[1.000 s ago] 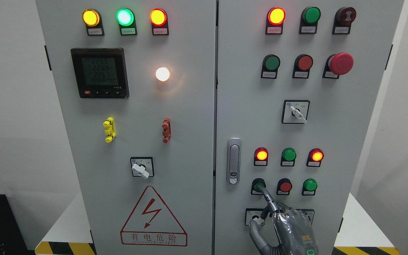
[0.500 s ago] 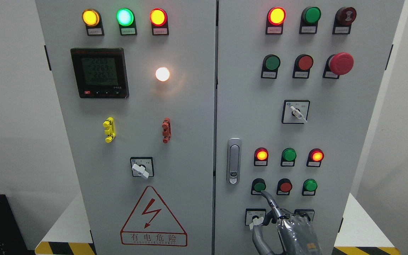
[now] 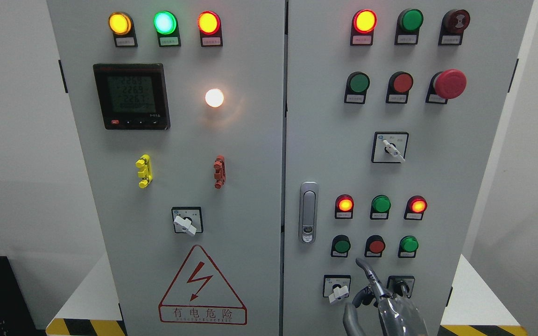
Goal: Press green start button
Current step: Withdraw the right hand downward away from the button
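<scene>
Green start button (image 3: 342, 245): round, set in a black collar on the grey cabinet door (image 3: 325, 149), its face pointing straight out at me; being round, it shows no long axis. It sits up and to the left of my raised fingertip, apart from it.
Right hand (image 3: 381, 303): mine, silver-grey, entering at the bottom edge right of centre.
Fingers: index finger (image 3: 366, 270) stretched upward, leaning left, its tip in front of bare panel; the others curl low by the palm, and I hold nothing.
Red button (image 3: 376, 246): just above my fingertip, slightly right.
Second green button (image 3: 408, 244): up and right of my fingertip.
White-handled rotary switch (image 3: 337, 290): left of my knuckles, handle slanting down-left.
Lamps above: red lamp (image 3: 344, 204) lit and a second red lamp (image 3: 418, 205) lit, with an unlit green lamp (image 3: 381, 204) between.
Door latch (image 3: 308, 212): upright, far left of my finger.
</scene>
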